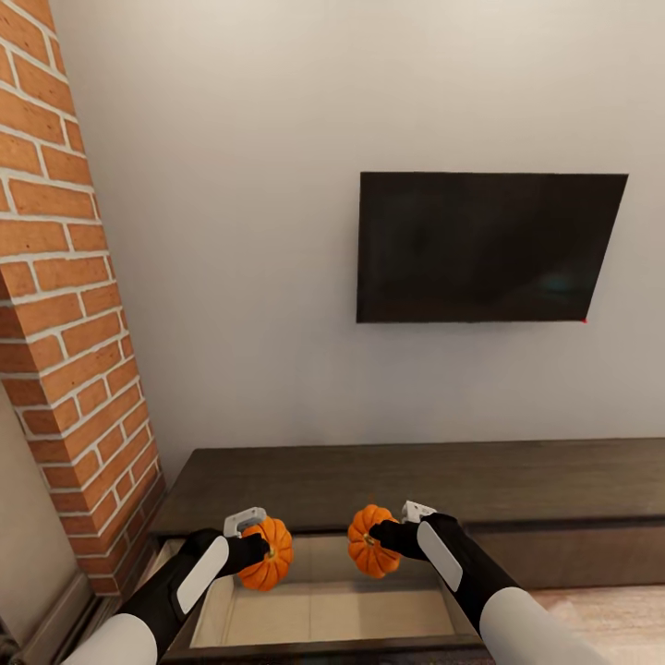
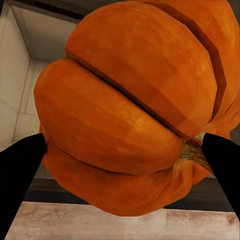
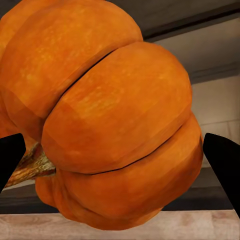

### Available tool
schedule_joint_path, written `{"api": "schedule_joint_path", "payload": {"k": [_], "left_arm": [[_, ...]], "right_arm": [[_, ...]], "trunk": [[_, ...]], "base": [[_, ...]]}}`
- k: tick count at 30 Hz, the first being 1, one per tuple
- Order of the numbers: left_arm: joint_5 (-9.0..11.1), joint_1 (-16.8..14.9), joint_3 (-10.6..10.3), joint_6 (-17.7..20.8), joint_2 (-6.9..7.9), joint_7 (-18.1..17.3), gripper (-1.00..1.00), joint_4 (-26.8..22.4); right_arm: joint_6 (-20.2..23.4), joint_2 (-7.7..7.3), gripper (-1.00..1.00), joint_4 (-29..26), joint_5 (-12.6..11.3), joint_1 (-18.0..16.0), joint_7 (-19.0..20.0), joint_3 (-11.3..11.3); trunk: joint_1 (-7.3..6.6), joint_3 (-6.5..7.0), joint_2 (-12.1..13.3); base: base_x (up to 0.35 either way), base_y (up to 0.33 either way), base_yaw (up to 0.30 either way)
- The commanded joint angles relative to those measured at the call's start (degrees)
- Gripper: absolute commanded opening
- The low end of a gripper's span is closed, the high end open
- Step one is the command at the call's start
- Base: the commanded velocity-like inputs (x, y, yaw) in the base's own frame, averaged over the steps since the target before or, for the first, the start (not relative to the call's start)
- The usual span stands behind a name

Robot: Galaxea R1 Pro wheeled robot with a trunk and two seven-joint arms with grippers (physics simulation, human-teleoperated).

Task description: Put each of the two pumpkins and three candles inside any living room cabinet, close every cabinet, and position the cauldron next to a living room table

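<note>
Two orange ribbed pumpkins hang side by side over an open drawer (image 1: 323, 610) of the long dark brown cabinet (image 1: 416, 480). My left gripper (image 1: 263, 550) is shut on the left pumpkin (image 1: 268, 554), and my right gripper (image 1: 377, 534) is shut on the right pumpkin (image 1: 369, 543). In the left wrist view the pumpkin (image 2: 130, 110) sits between the black fingertips (image 2: 20, 170), with the pale drawer inside behind it. The right wrist view has its pumpkin (image 3: 110, 115) between black fingertips (image 3: 222, 160), stem to one side. Candles, cauldron and table are out of view.
A brick column (image 1: 65, 305) stands close at the left beside the cabinet. A black television (image 1: 485, 245) hangs on the white wall above the cabinet top. Pale wood floor (image 1: 610, 619) lies at the lower right, in front of the shut drawer fronts.
</note>
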Motion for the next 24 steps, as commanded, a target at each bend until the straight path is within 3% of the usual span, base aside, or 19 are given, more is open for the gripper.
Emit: {"api": "schedule_joint_path", "payload": {"k": [1, 24], "left_arm": [[0.60, -0.05, -0.34, 0.05, 0.07, 0.52, -1.00, -0.12], [0.60, -0.05, -0.69, -0.11, -0.11, 0.58, -1.00, -0.03]], "right_arm": [[0.11, -0.03, -1.00, -0.11, -0.63, -0.05, -0.64, 0.25], [0.01, 0.05, -1.00, -0.11, -0.72, -0.05, -0.64, 0.25]], "trunk": [[0.22, -0.25, -0.45], [5.27, -4.38, -9.68]], "base": [[0.000, 0.000, 0.000], [0.000, 0.000, 0.000]]}}
